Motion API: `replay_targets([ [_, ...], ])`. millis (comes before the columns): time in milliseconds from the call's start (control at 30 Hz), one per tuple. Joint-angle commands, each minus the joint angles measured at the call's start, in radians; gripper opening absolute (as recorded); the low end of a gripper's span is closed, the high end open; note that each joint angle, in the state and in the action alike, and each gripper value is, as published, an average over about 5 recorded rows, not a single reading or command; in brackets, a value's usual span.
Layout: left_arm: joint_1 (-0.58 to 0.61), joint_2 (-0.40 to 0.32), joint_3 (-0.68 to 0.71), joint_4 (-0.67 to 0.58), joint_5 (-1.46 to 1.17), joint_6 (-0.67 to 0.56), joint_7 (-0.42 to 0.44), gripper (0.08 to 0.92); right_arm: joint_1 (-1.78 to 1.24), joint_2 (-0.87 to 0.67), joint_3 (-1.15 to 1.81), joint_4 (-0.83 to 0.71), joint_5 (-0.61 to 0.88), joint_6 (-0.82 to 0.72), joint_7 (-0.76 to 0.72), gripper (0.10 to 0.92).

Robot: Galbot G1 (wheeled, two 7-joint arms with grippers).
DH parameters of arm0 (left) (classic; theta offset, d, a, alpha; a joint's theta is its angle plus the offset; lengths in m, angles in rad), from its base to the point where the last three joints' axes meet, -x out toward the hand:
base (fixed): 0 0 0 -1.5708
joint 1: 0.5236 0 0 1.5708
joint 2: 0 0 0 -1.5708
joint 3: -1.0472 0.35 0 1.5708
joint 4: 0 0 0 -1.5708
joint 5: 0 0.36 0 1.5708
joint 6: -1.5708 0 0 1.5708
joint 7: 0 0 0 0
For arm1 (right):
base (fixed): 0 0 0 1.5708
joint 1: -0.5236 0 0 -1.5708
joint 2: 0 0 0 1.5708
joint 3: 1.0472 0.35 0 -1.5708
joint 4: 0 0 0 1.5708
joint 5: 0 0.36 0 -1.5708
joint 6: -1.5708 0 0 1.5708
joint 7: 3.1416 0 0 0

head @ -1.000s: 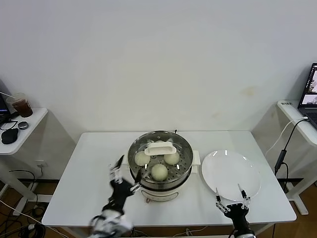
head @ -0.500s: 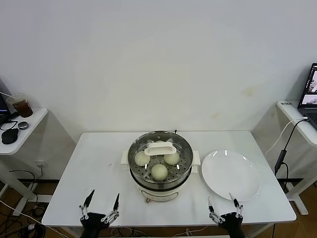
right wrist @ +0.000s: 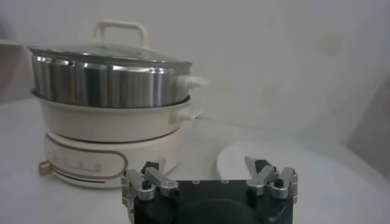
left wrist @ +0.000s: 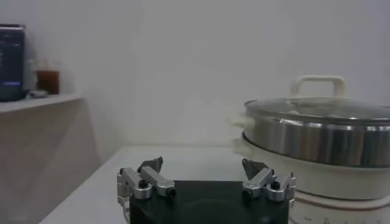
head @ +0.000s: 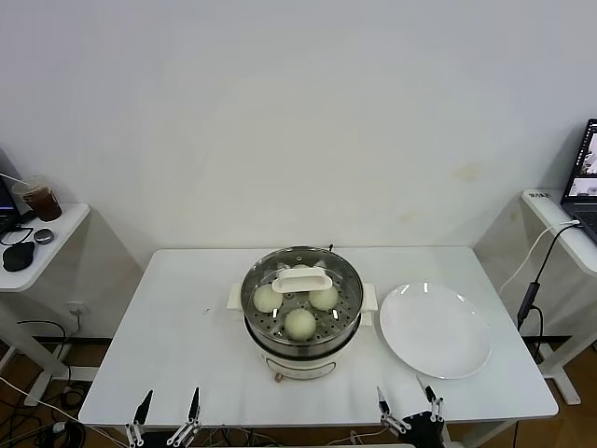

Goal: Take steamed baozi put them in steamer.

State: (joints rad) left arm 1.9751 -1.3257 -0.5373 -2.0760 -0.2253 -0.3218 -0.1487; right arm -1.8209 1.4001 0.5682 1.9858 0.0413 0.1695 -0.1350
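The steamer [head: 300,317] stands mid-table with its glass lid [head: 300,278] on. Through the lid three steamed baozi show on the basket floor: one at the left [head: 268,298], one at the right [head: 324,298] and one nearer me [head: 299,323]. My left gripper [head: 168,420] is open and empty, above the table's front edge, left of the steamer. My right gripper [head: 408,411] is open and empty at the front edge, below the plate. The left wrist view has the left gripper [left wrist: 202,167] beside the steamer [left wrist: 317,137]. The right wrist view has the right gripper [right wrist: 207,167] facing the steamer [right wrist: 103,82].
A bare white plate [head: 434,329] lies right of the steamer and also shows as the plate [right wrist: 256,158] in the right wrist view. A side table at the left holds a cup [head: 39,198] and a mouse [head: 17,255]. A laptop [head: 586,177] and a cable are at the right.
The left gripper has drawn back from beside the steamer to the table's front edge. The right gripper has also sunk lower toward me. The steamer, lid and baozi stay still.
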Motion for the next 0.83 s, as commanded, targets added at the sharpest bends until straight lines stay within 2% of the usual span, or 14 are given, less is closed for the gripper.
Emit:
replay_targets([
  [33, 0.024, -0.015, -0.023, 0.035, -0.043, -0.039, 0.004, 0.823, -0.016, -0.008, -0.018, 0.004, 0.009, -0.01, 0.0, 0.823],
  [667, 0.028, -0.008, -0.026, 0.042, 0.029, -0.025, 0.059, 0.823, -0.021, -0.006, 0.002, -0.003, 0.013, -0.01, -0.015, 0.823],
  [833, 0.025, -0.01, -0.025, 0.024, 0.032, 0.027, 0.034, 0.823, -0.021, -0.008, 0.0, 0.001, 0.021, -0.017, -0.015, 0.823],
])
